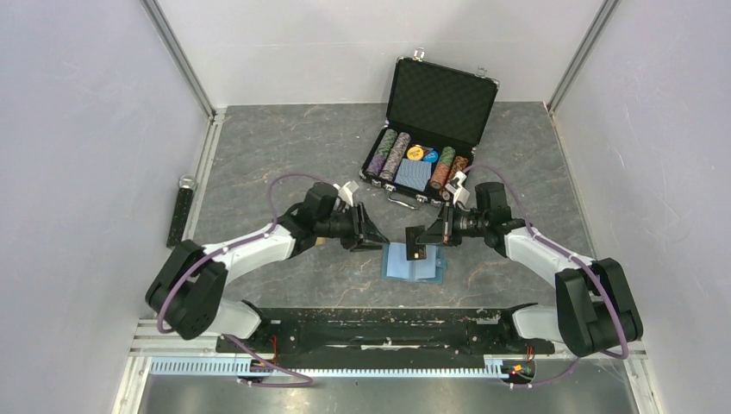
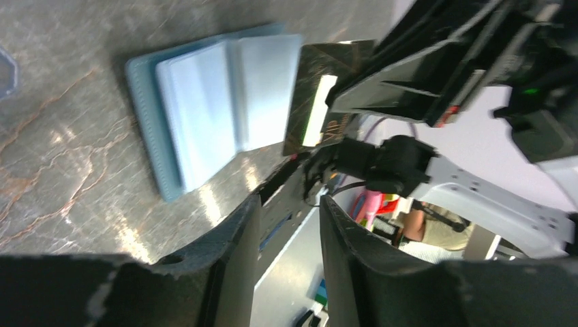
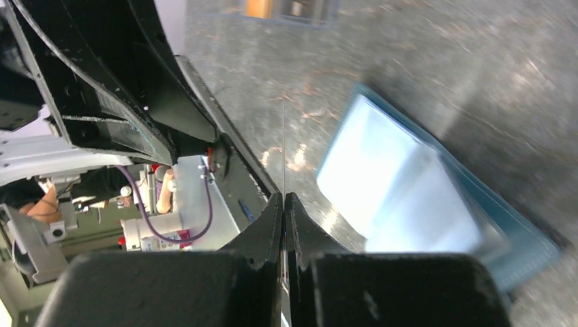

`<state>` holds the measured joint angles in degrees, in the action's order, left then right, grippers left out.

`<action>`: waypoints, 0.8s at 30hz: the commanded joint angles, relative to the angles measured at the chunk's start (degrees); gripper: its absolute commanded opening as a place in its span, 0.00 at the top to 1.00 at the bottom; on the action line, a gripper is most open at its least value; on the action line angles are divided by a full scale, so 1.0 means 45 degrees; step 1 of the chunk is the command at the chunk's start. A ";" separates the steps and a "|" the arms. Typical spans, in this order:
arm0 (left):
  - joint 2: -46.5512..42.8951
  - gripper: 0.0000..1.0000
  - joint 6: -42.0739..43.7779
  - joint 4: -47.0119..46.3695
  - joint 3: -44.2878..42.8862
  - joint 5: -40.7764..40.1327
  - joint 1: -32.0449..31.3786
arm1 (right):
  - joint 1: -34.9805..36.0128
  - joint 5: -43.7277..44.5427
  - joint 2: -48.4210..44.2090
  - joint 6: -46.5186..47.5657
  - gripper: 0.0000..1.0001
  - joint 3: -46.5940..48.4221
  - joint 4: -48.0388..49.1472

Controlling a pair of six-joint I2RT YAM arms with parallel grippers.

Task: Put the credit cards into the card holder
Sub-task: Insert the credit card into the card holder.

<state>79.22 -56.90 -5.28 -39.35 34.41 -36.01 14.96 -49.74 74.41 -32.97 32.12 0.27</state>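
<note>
The right pincer [image 3: 283, 199] pinches a thin black rectangular card [image 2: 310, 102] at the edge of the open teal leather card holder [image 1: 428, 269]. The left pincer [image 2: 290, 208] is spread. No card looks inserted yet.

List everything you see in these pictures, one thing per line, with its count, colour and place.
card holder: one, teal-blue, paler inside, open on the table between the grippers
card: one, dark, above the holder, pinched
case: one, black, open, far side of table
poker chips: several stacks, striped, in the case
card deck: one, blue, in the case
perforated bar: one, black, table's left edge
table: one, grey marbled
left gripper: one, black, open, empty, beside the holder
right gripper: one, black, shut on the card
</note>
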 commanded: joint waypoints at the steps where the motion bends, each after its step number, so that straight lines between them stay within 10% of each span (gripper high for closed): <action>1: 0.1107 0.60 0.1210 0.1940 -0.1415 -0.1338 -0.0900 | -0.0405 0.0843 -0.0519 0.1213 1.00 -0.0327 -0.1036; 24: 0.5254 0.77 0.3575 0.6673 -0.4837 -0.4581 -0.2398 | -0.0545 0.0764 0.1334 0.1391 1.00 -0.1046 -0.0510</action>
<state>101.80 -44.69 22.63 -58.87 16.23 -46.52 12.62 -45.10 79.18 -27.38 27.35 -4.25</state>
